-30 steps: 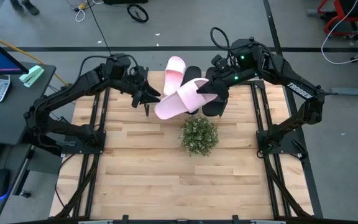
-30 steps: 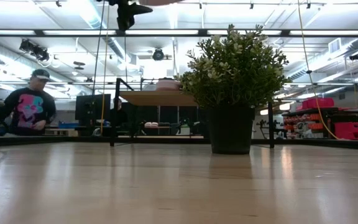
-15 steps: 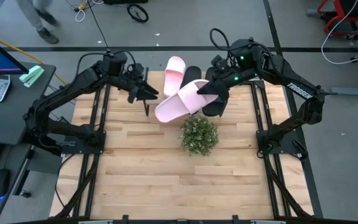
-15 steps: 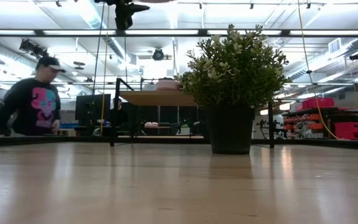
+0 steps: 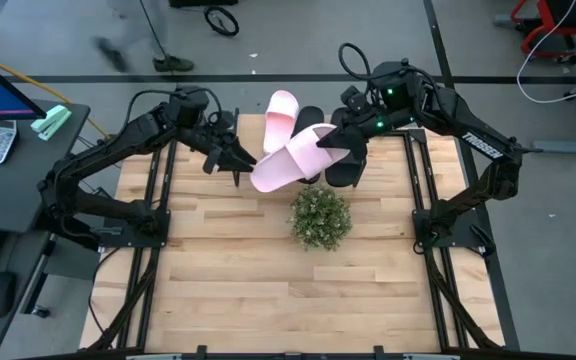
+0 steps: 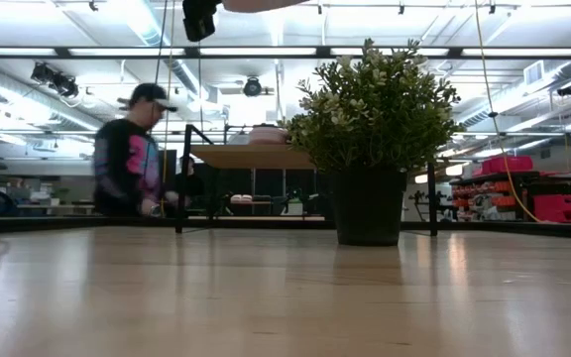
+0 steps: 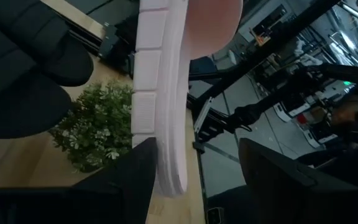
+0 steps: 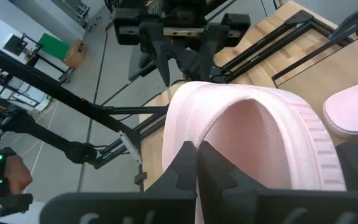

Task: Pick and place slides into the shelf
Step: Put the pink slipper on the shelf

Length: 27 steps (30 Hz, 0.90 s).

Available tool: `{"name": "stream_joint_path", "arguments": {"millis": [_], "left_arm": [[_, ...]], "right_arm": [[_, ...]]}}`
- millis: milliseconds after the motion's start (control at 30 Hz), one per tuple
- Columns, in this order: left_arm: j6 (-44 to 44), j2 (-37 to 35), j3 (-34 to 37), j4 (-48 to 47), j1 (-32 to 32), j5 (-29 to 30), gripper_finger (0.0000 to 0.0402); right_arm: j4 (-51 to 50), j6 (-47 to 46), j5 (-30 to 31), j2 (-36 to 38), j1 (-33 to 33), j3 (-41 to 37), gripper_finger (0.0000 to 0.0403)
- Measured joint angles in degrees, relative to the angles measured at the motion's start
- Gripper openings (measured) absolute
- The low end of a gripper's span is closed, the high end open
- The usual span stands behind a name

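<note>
My right gripper [image 5: 340, 141] is shut on a pale pink slide [image 5: 288, 160] and holds it in the air above the table's far middle. My left gripper [image 5: 240, 163] is open at that slide's free end [image 7: 166, 174], with a finger on either side of the sole edge; whether they touch it I cannot tell. The second pink slide [image 5: 281, 113] and two black slides [image 5: 309, 120] [image 5: 344, 168] lie at the far edge. In the low view the shelf [image 6: 251, 157] stands behind the plant with a pink slide [image 6: 266, 132] on its top board. My right gripper pinches the pink slide's broad strap [image 8: 185, 118] at its edge, between the two fingers [image 8: 219, 171]. The fingers come from the table's right side, slanting down. The slide is lifted clear and tilted, its sole reaching toward the left arm.
A small potted plant [image 5: 320, 217] stands in the middle of the table, just near of the held slide. The near half of the wooden tabletop [image 5: 268, 290] is bare. A person [image 6: 132, 154] moves in the room beyond the far edge.
My left gripper drew back a little toward the table's left, then returned to the held slide's free end. The pink slide stayed raised in my right gripper. The person in the background walked to the right.
</note>
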State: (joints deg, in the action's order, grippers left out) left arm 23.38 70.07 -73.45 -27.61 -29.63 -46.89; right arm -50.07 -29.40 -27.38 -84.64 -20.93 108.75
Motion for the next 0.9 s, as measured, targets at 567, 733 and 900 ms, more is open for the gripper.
{"name": "stream_joint_path", "arguments": {"millis": [567,733,900], "left_arm": [[-2.1,3.1,0.0,-1.3,2.2,5.8,0.0259],[-2.2,3.1,0.0,-2.4,1.4,5.8,0.0262],[-2.2,3.1,0.0,-2.3,2.5,5.8,0.0261]], "right_arm": [[1.1,-0.5,0.1,0.0,1.0,0.0,0.0000],[1.1,-0.6,0.0,0.0,1.0,0.1,0.0000],[1.1,-0.5,0.0,0.0,1.0,0.1,0.0000]]}}
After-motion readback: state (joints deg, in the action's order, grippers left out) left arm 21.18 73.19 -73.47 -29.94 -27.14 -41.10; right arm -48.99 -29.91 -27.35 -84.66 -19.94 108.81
